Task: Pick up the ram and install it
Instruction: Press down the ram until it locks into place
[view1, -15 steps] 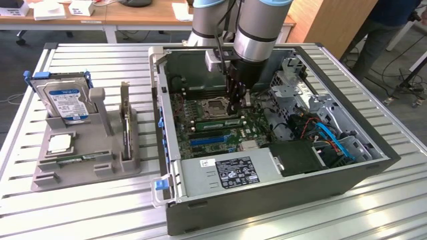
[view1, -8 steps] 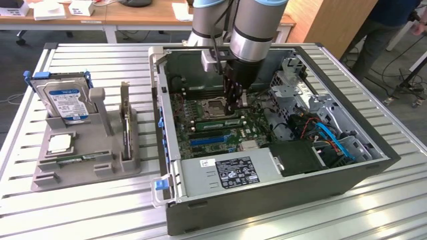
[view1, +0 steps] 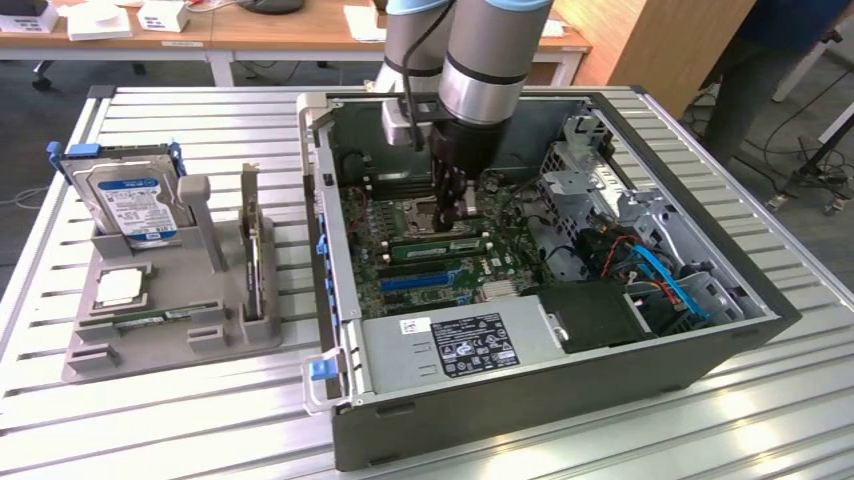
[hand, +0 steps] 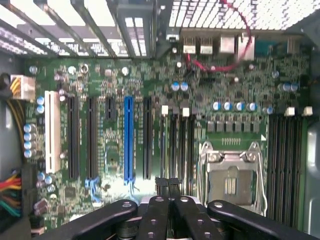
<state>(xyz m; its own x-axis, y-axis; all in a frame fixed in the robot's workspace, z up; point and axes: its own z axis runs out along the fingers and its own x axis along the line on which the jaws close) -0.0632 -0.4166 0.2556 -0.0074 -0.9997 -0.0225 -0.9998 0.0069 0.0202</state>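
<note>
Exterior view: claw is pressed together with nothing visibly pinched, tip down at the motherboard slots
Ram spot: ram stands in a slot just beside the tip; contact unclear
Handling: probably light, stiff, thin and fragile; better gripped by its bare edges than its chips
Count: two sticks, with the spare stick in the gray holder; one hard drive

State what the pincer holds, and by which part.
Nothing, by no part: the pincer is shut over the large green motherboard, and its tips are empty.
</note>
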